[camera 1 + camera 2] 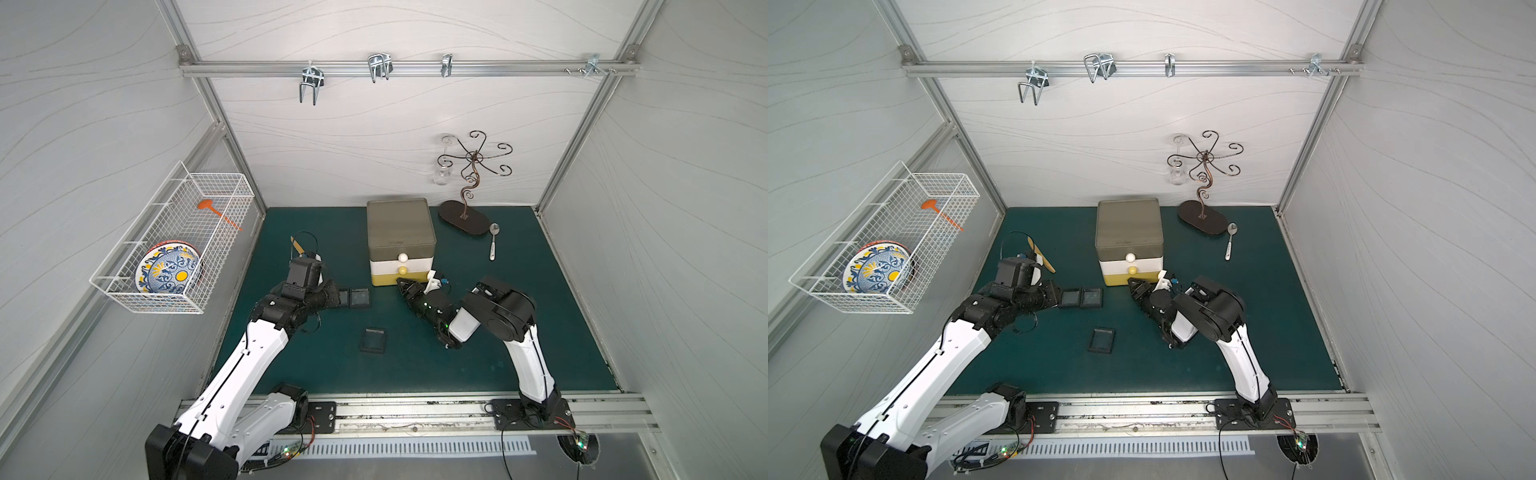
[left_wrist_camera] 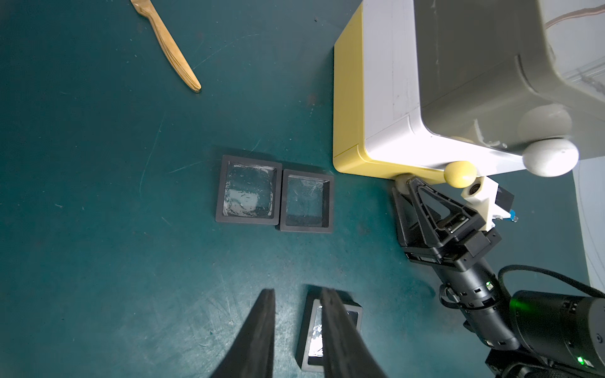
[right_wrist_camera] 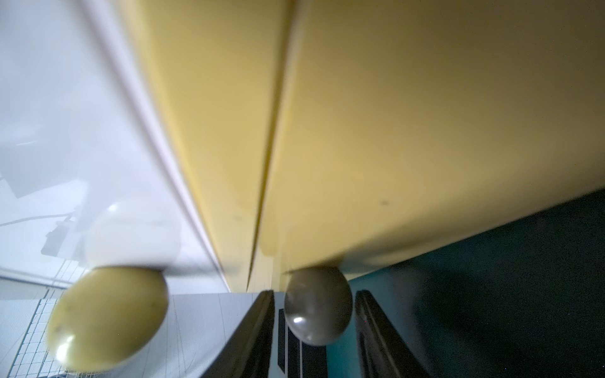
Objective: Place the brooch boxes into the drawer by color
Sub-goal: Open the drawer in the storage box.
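Note:
The drawer (image 1: 399, 224) stands at the back middle of the green mat, with all its tiers pushed in. My right gripper (image 3: 314, 294) is open at the front of the yellow bottom tier (image 2: 347, 98). Its fingers flank that tier's grey ball knob (image 3: 317, 304) with thin gaps on both sides. Two black-framed brooch boxes (image 2: 248, 189) (image 2: 307, 201) lie side by side left of the drawer. A third black box (image 1: 373, 340) lies nearer the front. My left gripper (image 2: 298, 294) hangs above the mat, open and holding nothing; one finger hides part of the third box.
A wooden knife (image 1: 297, 245) lies on the mat at the back left. A dark jewellery stand (image 1: 465, 216) and a spoon (image 1: 493, 241) are at the back right. A wire basket (image 1: 199, 307) holding a patterned plate hangs on the left wall.

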`<act>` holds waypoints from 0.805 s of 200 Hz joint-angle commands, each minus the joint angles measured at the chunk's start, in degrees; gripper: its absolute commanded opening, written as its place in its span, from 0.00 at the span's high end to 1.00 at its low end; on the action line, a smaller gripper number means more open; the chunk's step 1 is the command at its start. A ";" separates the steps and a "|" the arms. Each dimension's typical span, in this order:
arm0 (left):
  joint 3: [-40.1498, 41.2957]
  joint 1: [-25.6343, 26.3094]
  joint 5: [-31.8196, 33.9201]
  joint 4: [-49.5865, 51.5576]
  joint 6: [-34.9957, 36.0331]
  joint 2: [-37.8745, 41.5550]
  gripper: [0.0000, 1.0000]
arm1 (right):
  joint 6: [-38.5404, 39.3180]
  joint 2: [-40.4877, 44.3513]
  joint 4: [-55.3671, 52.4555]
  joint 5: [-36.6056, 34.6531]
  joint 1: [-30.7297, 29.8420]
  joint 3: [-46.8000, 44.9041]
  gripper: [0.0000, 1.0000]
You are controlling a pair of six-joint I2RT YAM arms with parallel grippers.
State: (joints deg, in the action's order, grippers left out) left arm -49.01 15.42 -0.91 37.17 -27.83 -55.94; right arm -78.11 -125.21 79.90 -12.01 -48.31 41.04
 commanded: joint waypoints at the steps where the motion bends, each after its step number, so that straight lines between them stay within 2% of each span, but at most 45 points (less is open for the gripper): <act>1: -0.21 -0.21 -0.40 -0.87 -0.29 0.83 0.72 | 1.38 -1.92 -0.53 -1.80 -0.20 0.59 0.57; 15: -0.22 -0.21 -0.32 -0.86 -0.29 0.88 0.71 | 1.34 -2.30 -0.53 -1.79 -0.20 0.87 0.61; 38: -0.22 -0.20 -0.24 -0.85 -0.29 0.84 0.72 | 1.06 -2.67 -0.53 -2.01 -0.20 0.66 0.79; 52: -0.18 -0.28 -0.15 -0.87 -0.29 0.92 0.72 | 1.06 -2.51 -0.53 -1.50 -0.20 0.16 0.85; 93: -0.30 -0.30 0.46 -0.74 -0.20 1.01 0.72 | -1.69 -1.07 -0.58 -1.13 -1.06 -3.53 0.88; 161: -0.38 -0.30 0.98 -0.16 -0.02 1.69 0.72 | -4.79 2.71 -0.53 0.27 -4.57 -11.54 0.87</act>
State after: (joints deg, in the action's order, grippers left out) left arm -49.01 15.42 -0.67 37.23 -27.83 -55.55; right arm -81.23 -122.87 83.96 -12.60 -51.22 33.69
